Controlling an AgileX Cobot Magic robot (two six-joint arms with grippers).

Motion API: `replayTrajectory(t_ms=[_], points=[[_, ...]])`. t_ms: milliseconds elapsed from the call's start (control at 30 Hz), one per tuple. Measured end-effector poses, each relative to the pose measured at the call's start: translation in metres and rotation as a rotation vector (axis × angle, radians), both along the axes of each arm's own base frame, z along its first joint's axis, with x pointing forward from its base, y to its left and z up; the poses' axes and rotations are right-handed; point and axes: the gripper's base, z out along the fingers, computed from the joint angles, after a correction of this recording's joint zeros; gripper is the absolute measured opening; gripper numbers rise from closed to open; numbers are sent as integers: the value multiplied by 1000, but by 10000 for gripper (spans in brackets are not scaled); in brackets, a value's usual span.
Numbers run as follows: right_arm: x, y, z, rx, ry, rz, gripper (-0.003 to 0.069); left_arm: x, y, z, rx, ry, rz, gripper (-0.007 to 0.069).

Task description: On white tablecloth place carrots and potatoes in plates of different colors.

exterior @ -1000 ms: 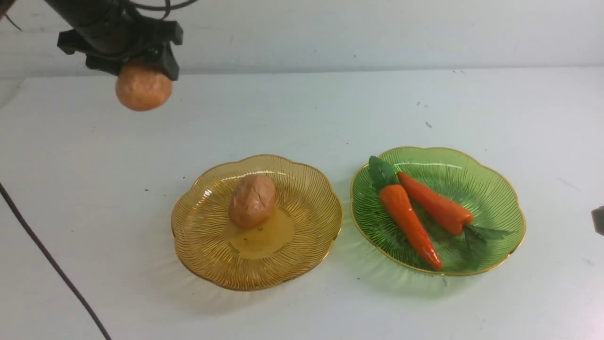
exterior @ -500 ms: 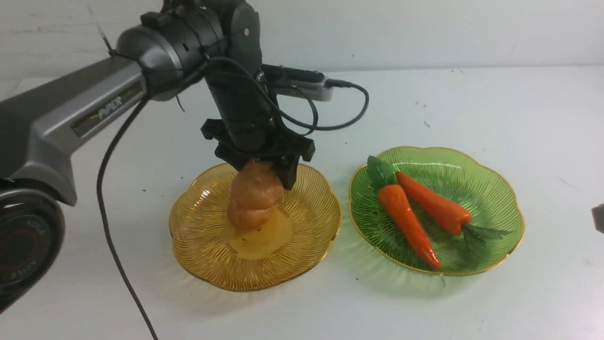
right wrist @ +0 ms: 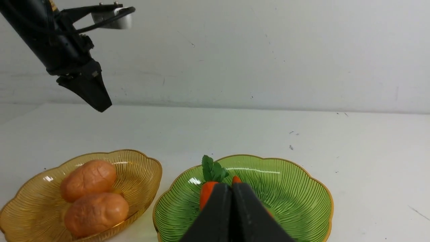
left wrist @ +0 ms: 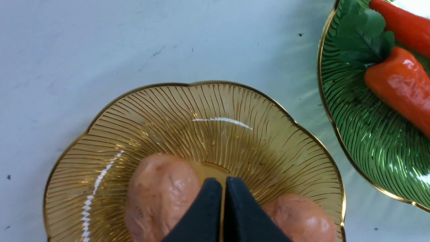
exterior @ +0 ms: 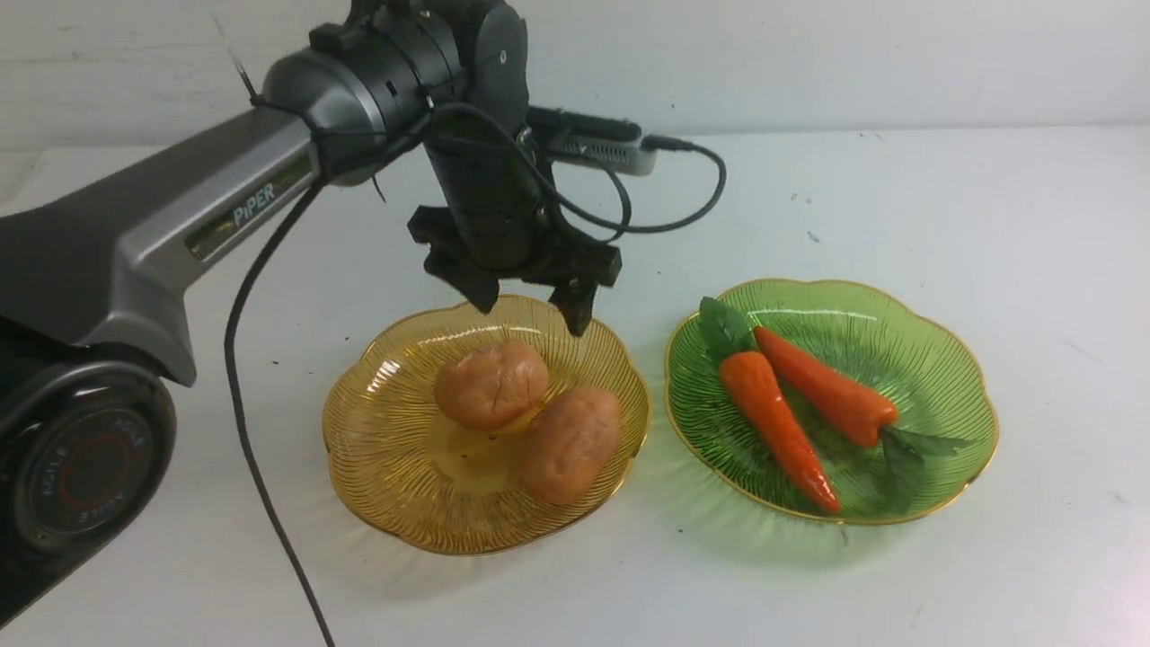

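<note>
Front view: your left gripper [exterior: 530, 310] hangs empty above the amber plate [exterior: 386, 467], fingers seemingly apart here. Two potatoes [exterior: 491, 384] lie below it; two carrots [exterior: 774, 415] fill the green plate [exterior: 943, 377].

Left wrist view: fingertips [left wrist: 208, 205] meet.

Right wrist view: your right gripper [right wrist: 231, 215] is closed, empty.

Amber ribbed plate [exterior: 386, 467] holds orange-tan potatoes [exterior: 491, 384]; green ribbed plate [exterior: 934, 359] holds orange carrots [exterior: 774, 420]. Both rims gold. White tablecloth [exterior: 898, 198], dark-specked.

two potatoes [exterior: 491, 384], two carrots [exterior: 777, 427], two plates [exterior: 377, 467]
</note>
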Motion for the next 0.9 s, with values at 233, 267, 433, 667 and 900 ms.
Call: replayTrajectory(t_ms=[233, 267, 433, 667, 900], points=[[0, 0, -1, -2, 8, 2, -15, 0, 0, 0, 0, 0, -1, -4], [0, 0, -1, -2, 9, 2, -15, 0, 0, 0, 0, 0, -1, -4], [0, 0, -4, -8, 18, 1, -15, -2, 1, 6, -10, -9, -1, -4], [-1, -8, -55, -175, 50, -96, -15, -49, 18, 80, -97, -139, -53, -4], [2, -11, -87, -214, 157, -136, -15, -123, 57, 110, -62, -175, -72, -4]])
